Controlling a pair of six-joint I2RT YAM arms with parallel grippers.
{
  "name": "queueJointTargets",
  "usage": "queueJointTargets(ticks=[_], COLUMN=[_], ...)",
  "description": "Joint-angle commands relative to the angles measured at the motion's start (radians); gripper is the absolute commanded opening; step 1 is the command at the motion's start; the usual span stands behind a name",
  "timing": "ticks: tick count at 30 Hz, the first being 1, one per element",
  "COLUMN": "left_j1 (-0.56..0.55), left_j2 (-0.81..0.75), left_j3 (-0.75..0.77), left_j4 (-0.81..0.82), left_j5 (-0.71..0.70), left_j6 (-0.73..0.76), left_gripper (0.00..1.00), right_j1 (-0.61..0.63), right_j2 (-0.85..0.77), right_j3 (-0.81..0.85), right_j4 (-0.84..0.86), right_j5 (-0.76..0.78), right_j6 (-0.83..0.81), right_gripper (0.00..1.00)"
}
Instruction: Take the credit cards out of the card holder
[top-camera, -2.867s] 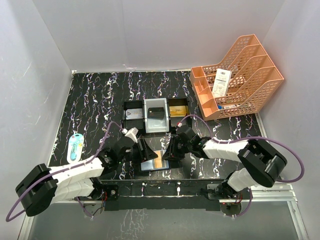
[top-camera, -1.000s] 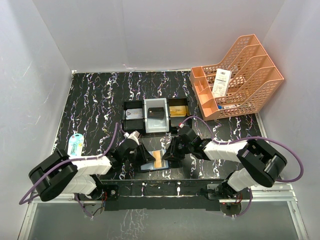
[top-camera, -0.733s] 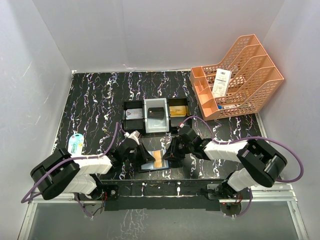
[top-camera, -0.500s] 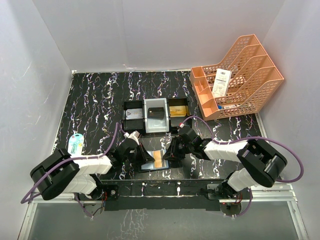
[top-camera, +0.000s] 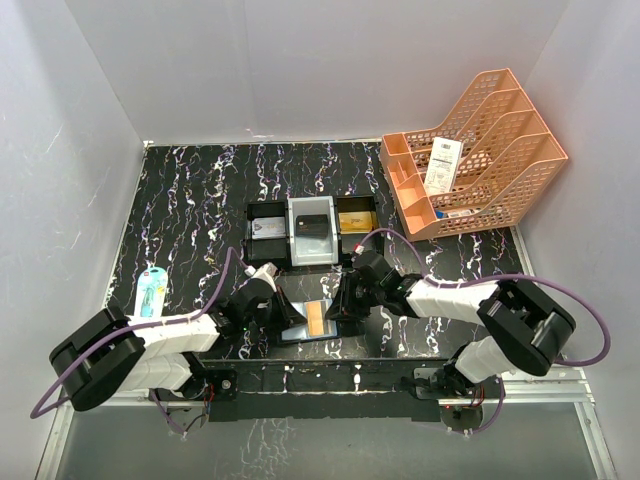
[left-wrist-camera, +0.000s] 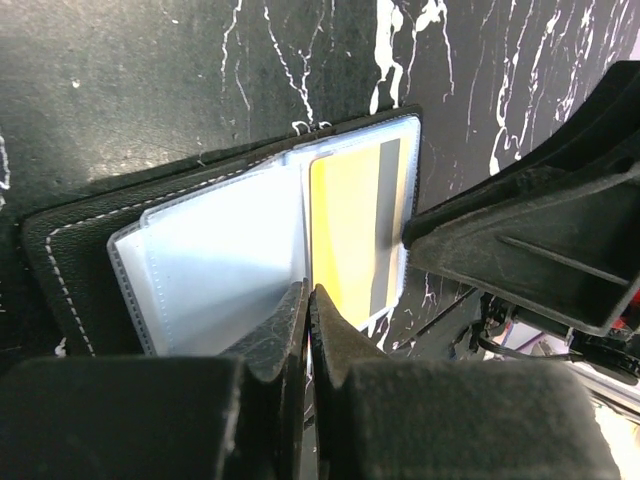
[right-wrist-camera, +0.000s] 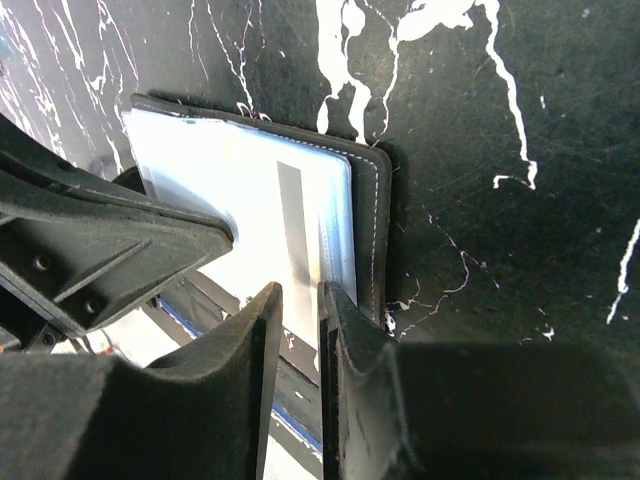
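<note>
The card holder (top-camera: 298, 322) lies open on the table near the front edge, between my two grippers. In the left wrist view its blue-grey sleeves (left-wrist-camera: 210, 250) face up. A gold-orange credit card (left-wrist-camera: 345, 230) with a grey stripe sits in the right sleeve. My left gripper (left-wrist-camera: 308, 292) is shut at the fold, pinching the near edge of a clear sleeve. My right gripper (right-wrist-camera: 300, 295) is at the holder's stitched dark edge (right-wrist-camera: 372, 230). Its jaws stand a narrow gap apart, and the end of the striped card (right-wrist-camera: 250, 210) lies between them.
A row of three small bins (top-camera: 312, 232) holding cards stands just behind the holder. An orange mesh rack (top-camera: 475, 165) with a white slip (top-camera: 442, 165) fills the back right. A small blue-white item (top-camera: 151, 293) lies at the left. The table's front edge runs close below the holder.
My left arm has settled a little lower and its jaws have closed at the holder's fold. My right gripper has stayed in place at the holder.
</note>
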Motion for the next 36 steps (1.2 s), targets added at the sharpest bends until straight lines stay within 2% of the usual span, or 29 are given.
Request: queueJointTargets(ticks=[1, 5, 7, 13, 16, 22, 26, 29, 33, 36], left_j1=[-0.005, -0.006, -0.005, -0.006, -0.006, -0.005, -0.006, -0.006, -0.006, -0.006], left_j2=[-0.016, -0.003, 0.003, 0.017, 0.018, 0.030, 0.053, 0.066, 0.063, 0.025], left_j3=[-0.010, -0.001, 0.002, -0.012, -0.016, -0.048, -0.091, -0.098, -0.092, -0.092], left_j4=[-0.025, -0.024, -0.020, 0.016, 0.022, 0.086, 0.209, 0.270, 0.264, 0.219], left_j5=[-0.028, -0.027, -0.023, -0.016, -0.019, -0.015, 0.007, 0.025, 0.033, 0.013], left_j6=[0.017, 0.016, 0.016, 0.000, -0.006, -0.027, -0.045, -0.046, -0.042, -0.043], left_gripper=[0.00, 0.00, 0.07, 0.17, 0.25, 0.31, 0.29, 0.23, 0.08, 0.04], right_j1=[0.006, 0.006, 0.005, 0.006, 0.006, 0.007, 0.008, 0.015, 0.016, 0.016], right_j2=[-0.050, -0.054, -0.043, 0.022, 0.052, 0.080, 0.089, 0.098, 0.098, 0.091], right_j3=[0.066, 0.100, 0.105, 0.111, 0.097, 0.049, 0.028, 0.027, 0.030, 0.047], right_j4=[-0.083, -0.103, -0.100, -0.096, -0.081, 0.004, 0.037, 0.034, 0.012, -0.034], right_j5=[0.023, 0.008, 0.002, -0.015, -0.018, -0.070, -0.090, -0.092, -0.070, -0.025], right_j6=[-0.085, -0.106, -0.106, -0.099, -0.094, -0.071, -0.057, -0.060, -0.063, -0.072], right_gripper=[0.20, 0.21, 0.21, 0.21, 0.21, 0.18, 0.10, 0.08, 0.08, 0.09])
